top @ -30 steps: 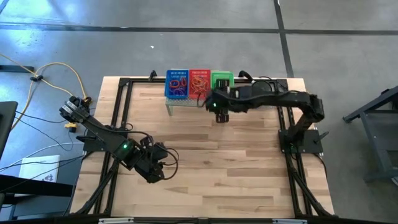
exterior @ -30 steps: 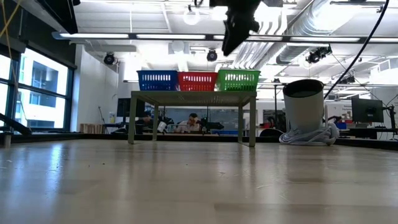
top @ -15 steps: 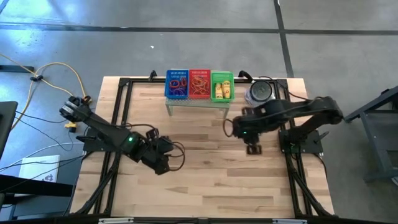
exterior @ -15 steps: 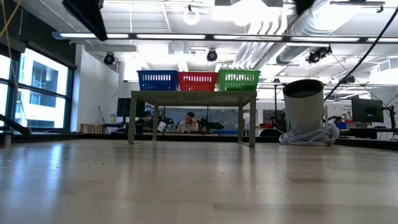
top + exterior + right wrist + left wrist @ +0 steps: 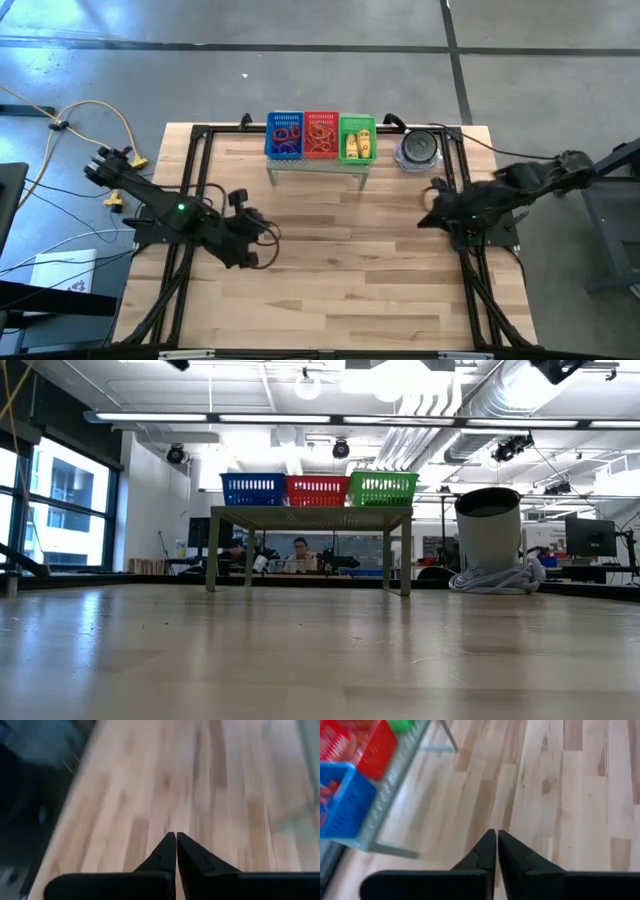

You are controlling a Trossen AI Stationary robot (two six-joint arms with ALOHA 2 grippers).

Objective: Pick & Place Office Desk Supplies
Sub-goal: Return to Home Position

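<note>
The loops (image 5: 285,134) lie sorted in the blue basket (image 5: 271,140) and the red basket (image 5: 321,150), and the yellow blocks (image 5: 352,146) lie in the green basket (image 5: 370,140). The three baskets stand side by side, touching, on the pale green stand (image 5: 318,166) at the far edge of the surface (image 5: 340,270). None of them has shifted over the last second. What has changed is the arms. A second ago the right arm reached out across the stand with its tip right at the green basket. Half a second ago it had drawn back to the middle of the surface. Now it is folded over its own base at the right edge, well apart from the stand. The right pincer (image 5: 176,836) has its fingers pressed together with nothing between them, above bare wood. The left arm has also pulled in toward its own side. The left pincer (image 5: 496,834) is likewise closed and empty, and it hangs over the wood beside the stand's blue-basket end. In the low view only a scrap of arm shows at the top. With every basket shelved and both arms retreating empty, the sorting looks finished, and only settling into rest seems left.
</note>
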